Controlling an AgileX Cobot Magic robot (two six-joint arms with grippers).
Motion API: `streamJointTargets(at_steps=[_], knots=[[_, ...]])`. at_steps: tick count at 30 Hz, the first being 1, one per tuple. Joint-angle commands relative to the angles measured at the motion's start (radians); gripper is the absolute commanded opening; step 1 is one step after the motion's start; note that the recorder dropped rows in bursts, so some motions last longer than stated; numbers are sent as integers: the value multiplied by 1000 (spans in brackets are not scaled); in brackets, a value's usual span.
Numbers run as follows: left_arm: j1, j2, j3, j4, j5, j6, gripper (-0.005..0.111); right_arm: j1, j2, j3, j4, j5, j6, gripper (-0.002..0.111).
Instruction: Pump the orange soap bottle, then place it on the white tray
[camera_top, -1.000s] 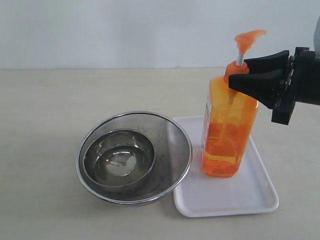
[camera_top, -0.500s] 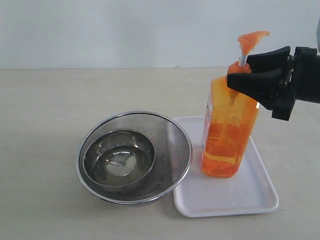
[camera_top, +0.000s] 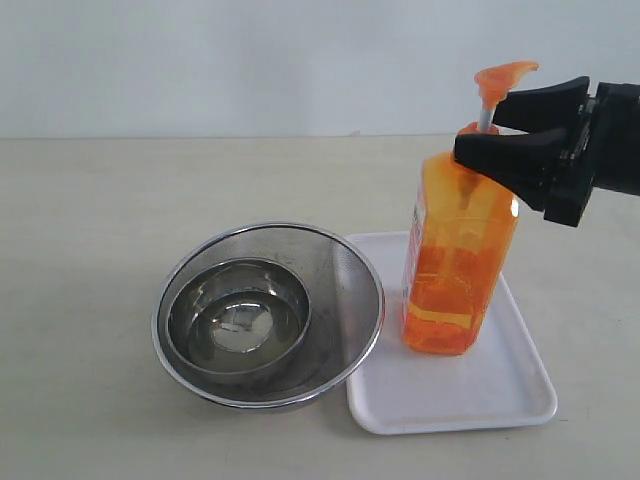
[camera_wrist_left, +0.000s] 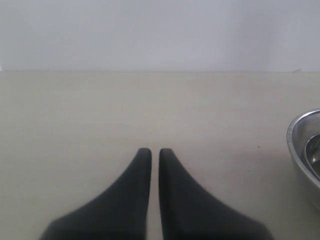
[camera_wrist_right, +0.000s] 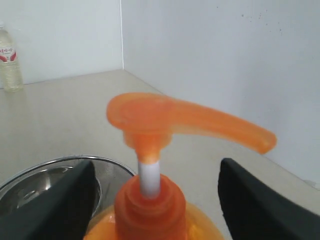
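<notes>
my right gripper (camera_top: 478, 128), jaws spread astride the neck; orange soap bottle (camera_top: 455, 260) upright on the white tray (camera_top: 450, 405) near its middle. i'd back straight out, dodging the pump head (camera_top: 503, 75).

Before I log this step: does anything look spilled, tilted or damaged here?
Nothing stands out. The orange soap bottle stands upright on the white tray, and no spill shows around the nested steel bowls.
</notes>
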Motion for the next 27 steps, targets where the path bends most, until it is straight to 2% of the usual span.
streamJointTargets(at_steps=[1,11,15,20,24,27], knots=[[3,-3,3,-5,-5,-9,5,-3,-75,-1,-41,-11,51,63],[3,-3,3,-5,-5,-9,5,-5,-232,-1,-143,-11,259,63],[3,-3,3,-5,-5,-9,5,-5,-253,-1,-134,228,359,63],[3,-3,3,-5,-5,-9,5,-5,-287,-1,-167,199,513,63],[3,-3,3,-5,-5,-9,5,-5,-409,-1,-288,194,688,63],[3,-3,3,-5,-5,-9,5,-5,-441,32,-275,213,712,63]])
